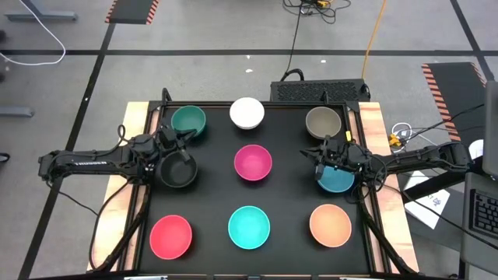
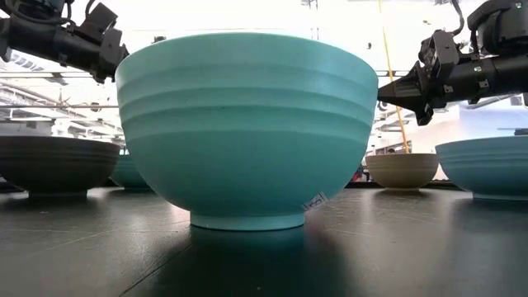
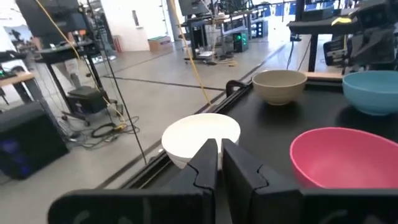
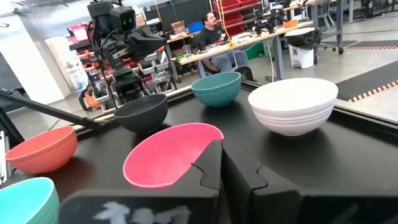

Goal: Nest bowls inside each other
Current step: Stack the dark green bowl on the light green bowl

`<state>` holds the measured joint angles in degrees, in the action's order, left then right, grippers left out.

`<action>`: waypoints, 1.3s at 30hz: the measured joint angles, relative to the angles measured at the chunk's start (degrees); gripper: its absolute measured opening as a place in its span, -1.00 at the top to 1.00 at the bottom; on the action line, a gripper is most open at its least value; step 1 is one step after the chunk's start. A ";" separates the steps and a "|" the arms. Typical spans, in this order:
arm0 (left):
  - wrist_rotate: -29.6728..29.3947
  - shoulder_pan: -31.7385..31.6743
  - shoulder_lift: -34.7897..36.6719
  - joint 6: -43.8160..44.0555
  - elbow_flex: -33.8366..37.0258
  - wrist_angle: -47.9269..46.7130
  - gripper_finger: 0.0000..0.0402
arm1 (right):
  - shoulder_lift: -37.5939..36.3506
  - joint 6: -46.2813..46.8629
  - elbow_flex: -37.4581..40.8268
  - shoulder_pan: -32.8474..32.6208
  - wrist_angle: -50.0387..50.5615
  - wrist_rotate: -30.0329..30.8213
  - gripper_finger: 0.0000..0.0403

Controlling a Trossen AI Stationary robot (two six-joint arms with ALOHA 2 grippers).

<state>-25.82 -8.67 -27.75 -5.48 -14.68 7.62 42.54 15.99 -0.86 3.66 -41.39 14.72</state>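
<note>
On a black table [image 1: 214, 187], nine bowls sit separately in three rows. Left gripper [image 1: 173, 146], fingers together, hovers over the black bowl [image 1: 178, 171]; right gripper [image 1: 325, 152], fingers together, over the blue bowl [image 1: 337, 179].

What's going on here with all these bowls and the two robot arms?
Nine bowls sit apart in a three-by-three grid on a black table; none is nested yet. The left gripper hangs between the dark green bowl and the black bowl, fingers shut and holding nothing. The right gripper hangs by the blue bowl, just short of the grey-brown bowl, fingers also shut and empty.
</note>
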 joint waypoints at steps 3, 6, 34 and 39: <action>-2.99 0.00 0.01 -2.07 0.00 0.15 0.87 | 0.00 0.00 0.02 0.00 0.00 -0.02 1.00; -10.29 -1.00 0.31 -3.08 0.00 0.58 0.87 | 0.00 0.13 0.02 0.00 0.00 -0.30 1.00; 22.04 -38.84 -19.87 1.99 -8.49 -12.43 0.74 | 0.02 0.24 0.00 -0.02 0.11 -6.66 0.94; 23.33 -38.78 -20.14 3.13 -11.91 -12.21 0.29 | 0.02 0.77 0.00 -0.02 0.36 -9.08 0.85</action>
<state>-2.49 -47.45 -47.89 -2.35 -26.58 -4.59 42.57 16.75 -0.86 3.64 -41.02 5.64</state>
